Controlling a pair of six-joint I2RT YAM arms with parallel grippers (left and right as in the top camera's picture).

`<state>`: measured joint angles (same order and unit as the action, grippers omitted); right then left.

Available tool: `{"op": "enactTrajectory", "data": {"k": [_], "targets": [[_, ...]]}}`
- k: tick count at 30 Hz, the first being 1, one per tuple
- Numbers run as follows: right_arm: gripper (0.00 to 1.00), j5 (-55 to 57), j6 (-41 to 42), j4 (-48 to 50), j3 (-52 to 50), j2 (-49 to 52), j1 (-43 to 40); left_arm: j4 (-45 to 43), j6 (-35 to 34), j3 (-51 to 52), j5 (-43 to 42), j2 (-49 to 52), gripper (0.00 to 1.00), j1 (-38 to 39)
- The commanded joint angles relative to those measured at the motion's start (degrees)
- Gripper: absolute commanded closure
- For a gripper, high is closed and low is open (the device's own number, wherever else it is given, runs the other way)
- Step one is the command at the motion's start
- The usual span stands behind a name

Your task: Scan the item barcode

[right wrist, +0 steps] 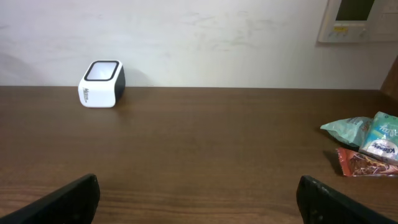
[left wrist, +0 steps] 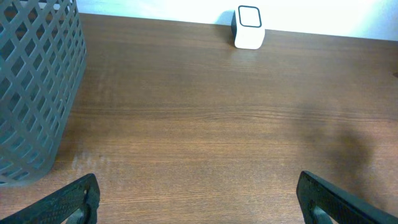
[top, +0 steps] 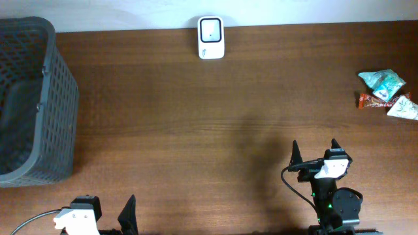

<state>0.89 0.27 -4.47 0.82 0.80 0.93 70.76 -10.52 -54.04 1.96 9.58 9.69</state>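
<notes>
Wall panel (right wrist: 356, 20) shows only from right wrist, basket (top: 62, 111) only elsewhere; both pairs of jaws apart

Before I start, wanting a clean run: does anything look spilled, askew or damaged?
Nothing stands out: barcode scanner upright at the far edge, snack packets bunched at the right edge, basket upright at left.

Dark brown wooden surface (top: 196, 117), grain running left to right. At the left end sits a grey lattice basket (top: 65, 98), partly out of frame. Up at the far edge, near the middle, a small white scanner (top: 210, 37) stands by the wall. Over at the right end, three snacks huddle together: a teal packet (top: 382, 81), a red-brown packet (top: 369, 101), a white-and-green packet (top: 403, 108).
</notes>
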Motion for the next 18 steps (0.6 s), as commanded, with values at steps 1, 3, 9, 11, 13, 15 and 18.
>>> {"op": "enactTrajectory", "data": {"k": [1,3,9,11,13,15,18], "targets": [[0.01,-0.66,0.63,-0.17,-0.5,-0.61,-0.2,-0.11,-0.2,0.11,0.42,-0.31,0.01,-0.11],[0.01,-0.66,0.63,-0.17,-0.5,-0.61,-0.2,-0.11,-0.2,0.11,0.42,-0.31,0.01,-0.11],[0.01,-0.66,0.63,-0.17,-0.5,-0.61,-0.2,-0.11,-0.2,0.11,0.42,-0.31,0.01,-0.11],[0.01,-0.66,0.63,-0.17,-0.5,-0.61,-0.2,-0.13,-0.2,0.11,0.42,-0.31,0.01,-0.11],[0.01,-0.66,0.63,-0.17,-0.5,-0.61,-0.2,-0.59,-1.33,0.11,0.35,-0.31,0.01,-0.11],[0.01,-0.66,0.63,-0.17,-0.5,-0.59,-0.2,-1.6,-2.95,0.2,0.46,-0.31,0.01,-0.11],[0.01,-0.66,0.63,-0.17,-0.5,-0.61,-0.2,-5.6,-2.93,1.2,2.34,-0.31,0.01,-0.11]]}}
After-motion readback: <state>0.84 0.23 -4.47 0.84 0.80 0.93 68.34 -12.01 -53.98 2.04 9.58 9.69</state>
